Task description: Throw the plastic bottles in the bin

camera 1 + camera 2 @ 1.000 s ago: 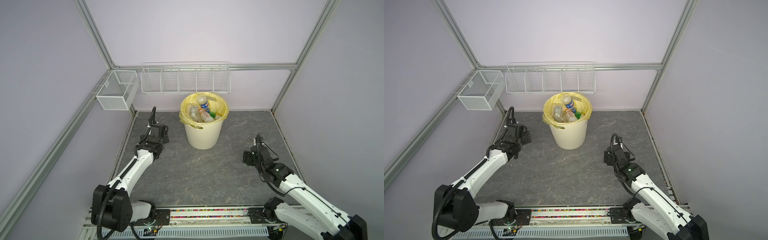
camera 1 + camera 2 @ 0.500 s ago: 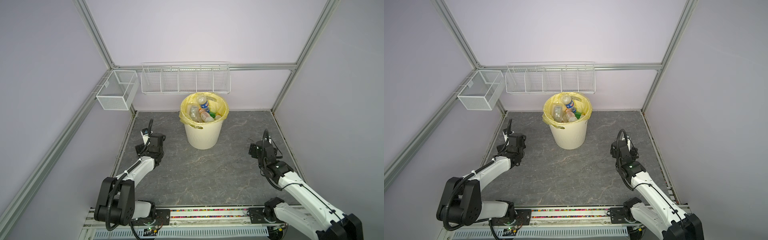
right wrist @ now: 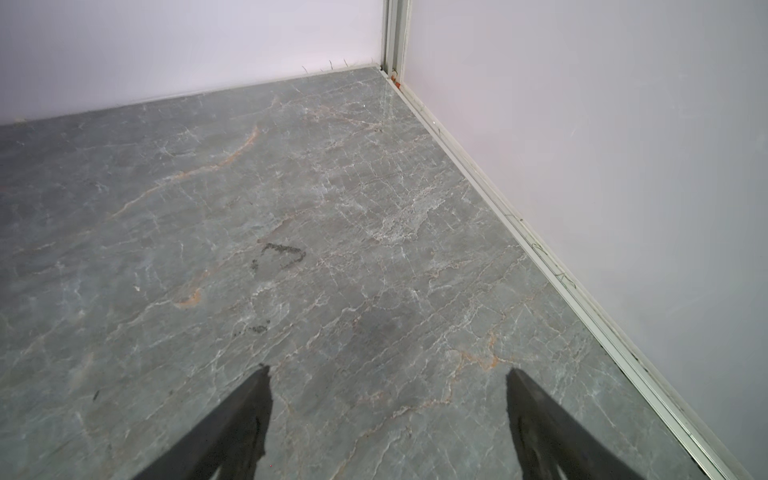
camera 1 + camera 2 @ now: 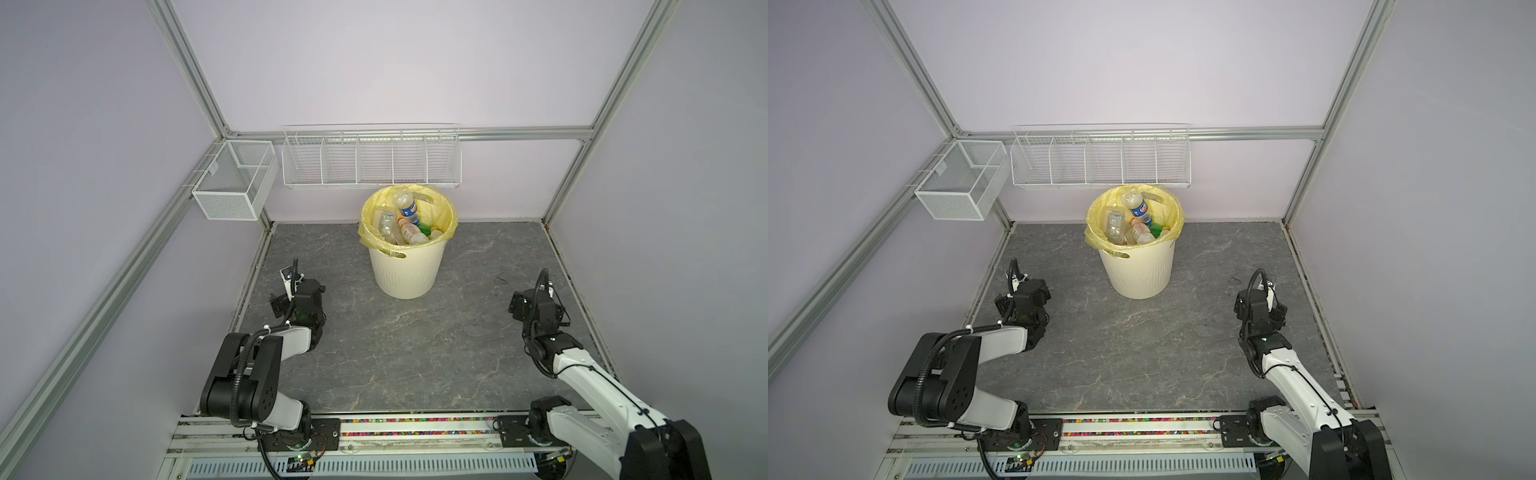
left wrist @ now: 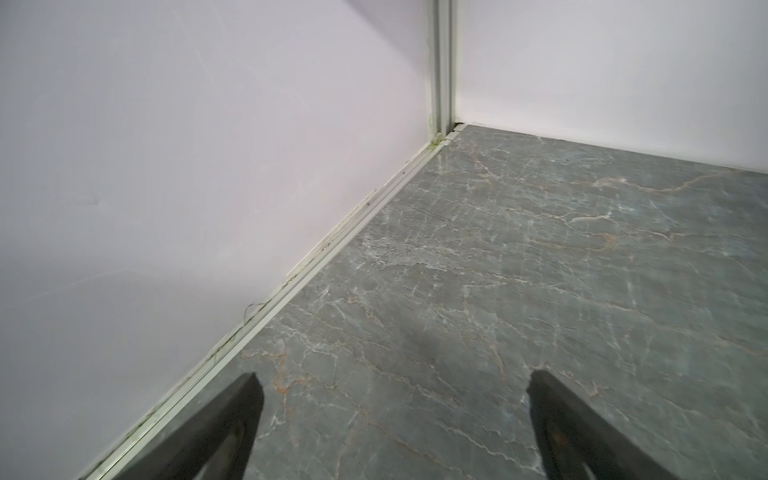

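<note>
As the eye went in from the near edge, the rail (image 4: 415,432) carried both arm bases, with the left arm (image 4: 266,353) folded back on itself at the near left and the right arm (image 4: 590,374) reaching out along the near right. And there was the left pincer (image 5: 392,376), released, its dark fingers (image 5: 232,415) spread wide over the grey marbled table (image 5: 498,270), gripping nothing! It hung close beside the metal strip (image 5: 332,245) at the left wall's foot and looked toward the far-left corner. Across on the right, same story: the right pincer (image 3: 388,370) was released too, fingers (image 3: 241,424) well apart, aimed at the far-right corner, with a dark scuff mark (image 3: 282,253) on the table just ahead of it.

Further out, at the far middle of the table, the bin (image 4: 405,274) stood upright in both top views (image 4: 1138,274), well apart from both pincers, and its yellow bag (image 4: 368,237) was folded over the rim. Inside it lay the plastic bottles (image 4: 405,222), heaped almost to the rim, one with a blue label on top and a bit of green peeking out on the right.

Beyond, on the far wall just above the bin, hung the long wire rack (image 4: 370,162), and at the far left the mesh basket (image 4: 232,187).
</note>
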### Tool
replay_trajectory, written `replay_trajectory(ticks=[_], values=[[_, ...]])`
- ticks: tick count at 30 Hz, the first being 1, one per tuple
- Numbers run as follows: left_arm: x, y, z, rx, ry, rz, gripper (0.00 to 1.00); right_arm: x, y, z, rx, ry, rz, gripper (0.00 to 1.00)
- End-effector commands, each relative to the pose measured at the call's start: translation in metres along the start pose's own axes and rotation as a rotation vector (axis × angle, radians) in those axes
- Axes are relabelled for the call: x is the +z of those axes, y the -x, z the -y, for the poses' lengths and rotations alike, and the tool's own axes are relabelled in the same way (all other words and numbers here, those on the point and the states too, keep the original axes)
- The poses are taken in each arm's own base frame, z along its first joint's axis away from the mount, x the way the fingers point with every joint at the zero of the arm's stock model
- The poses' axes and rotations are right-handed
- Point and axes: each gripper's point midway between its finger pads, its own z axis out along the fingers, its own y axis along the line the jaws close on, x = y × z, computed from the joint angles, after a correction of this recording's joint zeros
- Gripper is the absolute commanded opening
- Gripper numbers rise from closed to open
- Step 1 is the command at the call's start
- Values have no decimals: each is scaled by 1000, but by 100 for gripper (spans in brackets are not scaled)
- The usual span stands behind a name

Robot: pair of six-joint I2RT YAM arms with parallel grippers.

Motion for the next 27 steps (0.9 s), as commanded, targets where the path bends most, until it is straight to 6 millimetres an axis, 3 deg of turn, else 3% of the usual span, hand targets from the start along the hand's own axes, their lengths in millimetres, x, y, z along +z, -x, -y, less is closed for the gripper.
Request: replay_trajectory(ticks=[1,10,19,22,27], values=[[2,20,19,-16,-113,74,99,7,11,-2,-4,1,67,89],[0,5,23,-37,-218,107,99,27,-4,2,7,-17,138,89],[0,8,23,-41,-221,116,99,44,6,10,27,-28,205,89],[0,7,23,-41,-220,114,99,47,4,20,63,-63,202,89],[0,7,23,-41,-221,113,99,53,2,19,67,-55,233,89]])
